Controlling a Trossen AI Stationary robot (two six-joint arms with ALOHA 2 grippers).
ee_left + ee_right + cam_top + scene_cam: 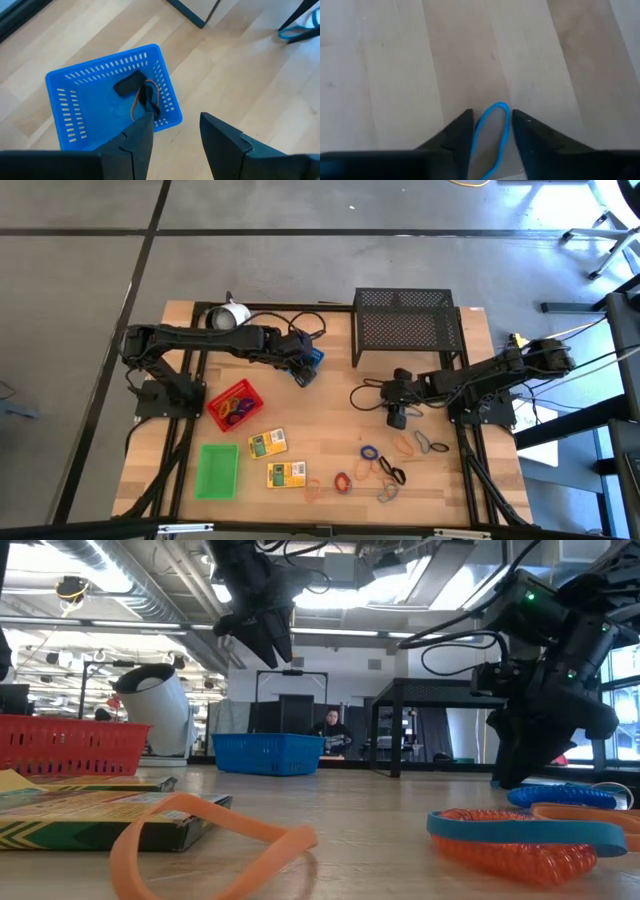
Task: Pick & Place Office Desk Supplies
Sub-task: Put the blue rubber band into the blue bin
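Table-level, right gripper (490,137) partly hides 1 blue loop (492,131).

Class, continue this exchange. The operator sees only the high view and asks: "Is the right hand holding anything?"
Observer: Not yet. The right hand is closing around a blue loop low over the wood.
Operator: What's inside the blue tray?
Observer: A black loop and an orange loop lie in the blue tray.
Operator: Does the left hand carry anything?
Observer: No. The left hand is open and empty, above the tray.
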